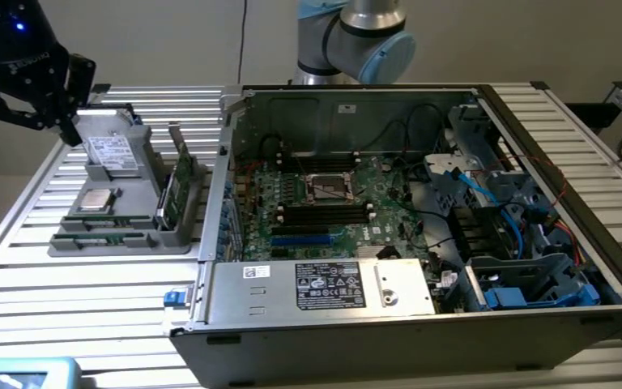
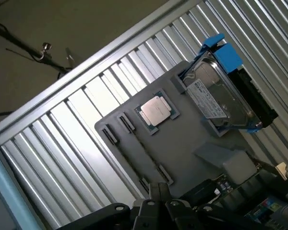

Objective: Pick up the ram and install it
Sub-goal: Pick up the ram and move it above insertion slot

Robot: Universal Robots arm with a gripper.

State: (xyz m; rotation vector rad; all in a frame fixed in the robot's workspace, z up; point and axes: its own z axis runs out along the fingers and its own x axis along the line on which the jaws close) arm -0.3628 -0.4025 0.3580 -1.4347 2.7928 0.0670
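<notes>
The black gripper (image 1: 68, 130) hangs over the far corner of a grey tray (image 1: 127, 231), at the exterior view's left. Its fingers are closed tip to tip and hold nothing. In the wrist view the two dark metal fingers (image 2: 159, 191) lie pressed together, angular and matte.

The ram (image 1: 169, 197) is a thin green board with dark chips. It stands on its long edge in a slot along the front of the tray, well apart from the gripper.

The tray is smooth matte plastic, moulded with shallow pockets and narrow grooves. One pocket holds a drive (image 1: 111, 152), a flat rectangular block with a shiny metal face and a white label; the wrist view shows it clipped in a bright blue plastic bracket. Beside it lies a CPU (image 1: 97, 200), a small square with a dull silver lid on a green rim.

The table (image 1: 62, 300) is made of pale aluminium slats, ribbed and reflective. On it stands the case, an open box of grey sheet steel with a black outer shell. Inside lies the large green motherboard (image 1: 381, 182), which has a square metal socket and long black slots (image 1: 322, 215) in parallel rows. Black and blue cables loop toward the blue-trimmed bays at the exterior view's right.
</notes>
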